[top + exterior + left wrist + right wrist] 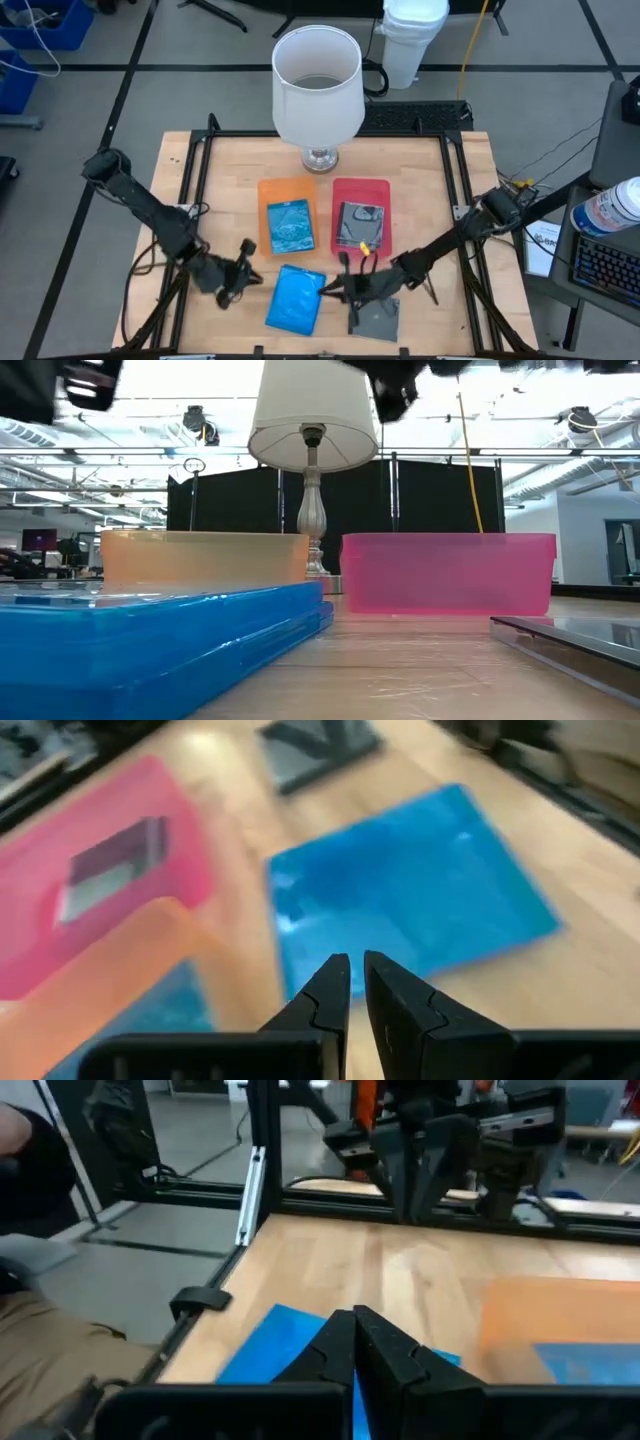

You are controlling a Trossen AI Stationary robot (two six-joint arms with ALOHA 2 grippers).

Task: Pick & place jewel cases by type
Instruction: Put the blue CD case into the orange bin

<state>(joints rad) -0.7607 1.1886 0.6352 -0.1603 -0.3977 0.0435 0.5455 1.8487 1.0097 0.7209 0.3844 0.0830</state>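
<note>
Four jewel cases show, though the right gripper (335, 290) partly covers the grey case (377, 320) on the bare table (440, 200). Its fingers (352, 1342) are pressed together, holding nothing, beside the loose blue case (296, 298). The left gripper (250, 275), fingers (330, 982) a narrow slit apart and empty, hovers on that case's other side. Behind it, toward the lamp (317, 85), an orange tray (285, 190) holds a blue case (291, 227) and a red tray (362, 190) a dark case (359, 226).

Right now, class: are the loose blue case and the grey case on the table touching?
Apart. The high view shows bare wood between the blue case and the grey case, with the right arm reaching over that gap.
</note>
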